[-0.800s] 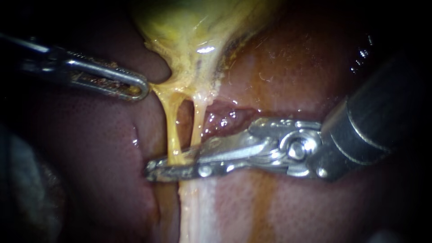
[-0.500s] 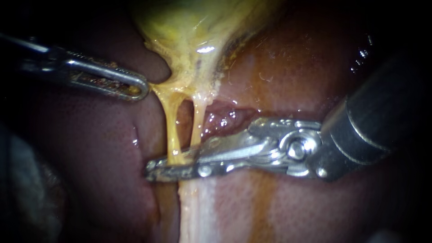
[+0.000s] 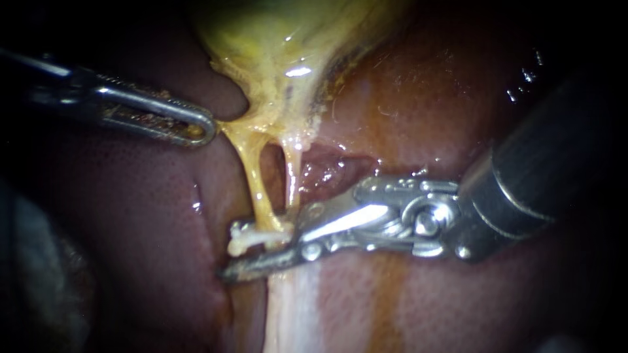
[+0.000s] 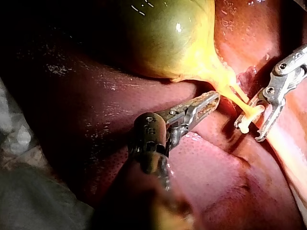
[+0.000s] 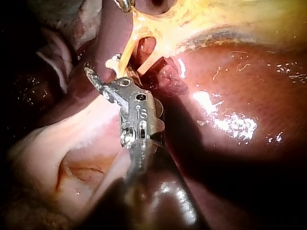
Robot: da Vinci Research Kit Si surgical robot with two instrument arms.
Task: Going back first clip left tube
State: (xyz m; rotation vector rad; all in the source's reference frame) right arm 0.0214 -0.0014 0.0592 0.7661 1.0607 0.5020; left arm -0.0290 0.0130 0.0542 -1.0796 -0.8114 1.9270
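Two thin yellow tubes drop from the neck of the gallbladder [image 3: 281,52] across the liver [image 3: 131,216], side by side with a small window between them. Low on the left tube [image 3: 252,186] sits a white clip [image 3: 247,239]. It lies crosswise, with its end sticking out past the tube on the side away from the right tube [image 3: 292,176].

The right instrument [image 3: 261,252] comes in over the liver from the right with its jaws parted. The upper jaw passes behind the left tube, and its tip shows past it by the clip's free end. The lower, darker jaw reaches further and passes underneath the clip. Neither jaw squeezes the clip (the left wrist view shows the same gap, with the clip at its mouth).

Up at the gallbladder's neck, the left instrument [image 3: 196,127] reaches in from the left. Its jaws are clamped on the yellow fringe of the gallbladder, which is drawn out to a point toward them. That instrument is well apart from the clip. In the right wrist view the clip shows as a small white knob just ahead of the right instrument's jaw tip.
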